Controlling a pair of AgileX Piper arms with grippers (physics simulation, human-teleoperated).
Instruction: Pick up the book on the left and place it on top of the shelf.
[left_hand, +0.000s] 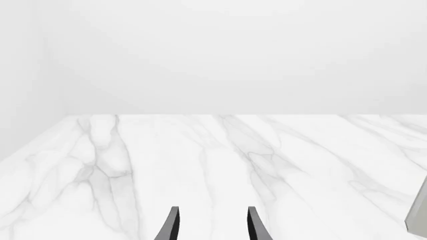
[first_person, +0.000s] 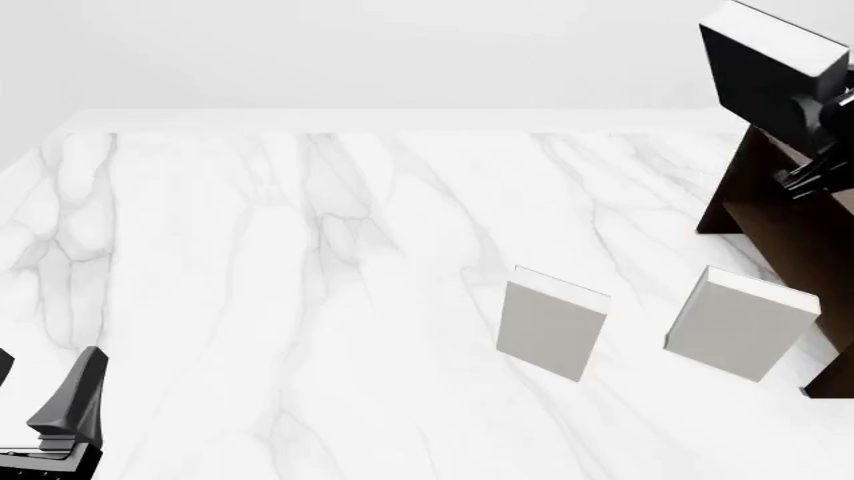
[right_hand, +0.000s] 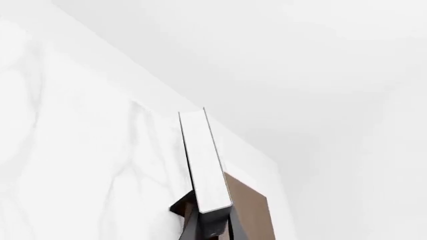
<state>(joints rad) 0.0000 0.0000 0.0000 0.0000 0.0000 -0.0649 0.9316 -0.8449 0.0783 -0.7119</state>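
The marble desk (first_person: 267, 300) carried the brown shelf (first_person: 787, 225) at its far right and 2 grey books (first_person: 551, 322) upright near it. The black book (first_person: 763, 70) hung above the shelf, clamped in the right claw (right_hand: 207, 220). The left claw (left_hand: 212, 225) rested low, fingers apart.

**Black book held aloft above shelf, right edge**

At 1 to 2 o'clock: black book (first_person: 763, 72), white page edge up, tilted, clamped by right gripper (first_person: 811, 112) above dark brown shelf (first_person: 781, 215). At 4 o'clock: two light grey books, upright on marble table (first_person: 267, 280) — one (first_person: 550, 324) near centre, other (first_person: 737, 324) just beside shelf. At 8 o'clock: left gripper (first_person: 60, 415), low, fingers apart, empty.
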